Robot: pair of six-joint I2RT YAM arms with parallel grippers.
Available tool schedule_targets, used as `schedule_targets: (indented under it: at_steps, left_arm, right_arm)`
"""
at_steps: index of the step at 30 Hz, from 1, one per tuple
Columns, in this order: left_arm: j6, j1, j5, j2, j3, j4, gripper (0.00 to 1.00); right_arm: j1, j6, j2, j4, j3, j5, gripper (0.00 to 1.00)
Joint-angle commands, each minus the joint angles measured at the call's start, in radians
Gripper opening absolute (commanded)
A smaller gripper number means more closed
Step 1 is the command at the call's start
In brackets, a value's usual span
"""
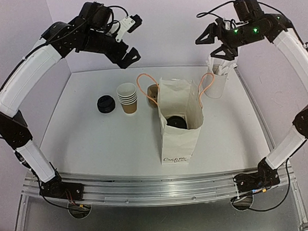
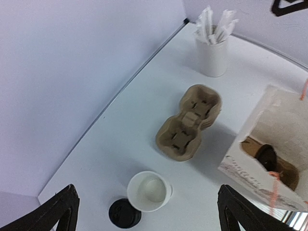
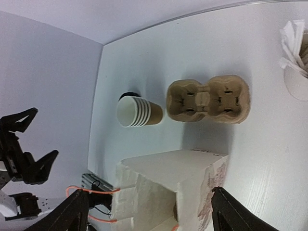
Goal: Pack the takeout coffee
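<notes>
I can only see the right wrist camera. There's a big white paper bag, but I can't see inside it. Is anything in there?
Observer: Yes. The top camera looks down into the white paper bag and shows a round black plastic lid deep inside. It is probably the lidded coffee cup.
Operator: What's the black thing hiding behind the brown cups?
Observer: A short stack of round black plastic lids. It stands on the table left of the stack of brown paper cups and does not touch it.
Operator: Where's my arm?
Observer: Your right gripper hangs open, raised at the back right, near the white holder of paper-wrapped sticks.
</notes>
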Motion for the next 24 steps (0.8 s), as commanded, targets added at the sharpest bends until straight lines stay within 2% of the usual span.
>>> schedule_targets:
  at_steps: [1,7,10,15,21,24]
  left_arm:
    - [-0.033,0.098,-0.062,-0.054,-0.07,0.026,1.0]
    - [-0.047,0.232,-0.077,-0.231,-0.357,0.03,1.0]
    - [-0.058,0.312,-0.052,-0.321,-0.446,0.009,1.0]
    - [-0.1,0.445,-0.026,-0.44,-0.605,0.017,1.0]
    - [-0.184,0.649,0.05,-0.582,-0.811,0.022,1.0]
    - [-0.227,0.718,0.1,-0.642,-0.883,0.001,1.0]
  right_arm:
    - [-0.068,0.02,0.039,-0.068,-0.018,0.131,0.85]
    - [-0.234,-0.022,0.012,-0.148,-0.217,0.187,0.85]
    - [-0.274,-0.062,0.01,-0.167,-0.266,0.207,0.86]
    - [-0.278,-0.055,-0.004,-0.164,-0.351,0.321,0.9]
    - [-0.278,0.01,0.014,-0.17,-0.467,0.266,0.87]
    - [-0.278,0.084,-0.013,-0.16,-0.53,0.327,0.86]
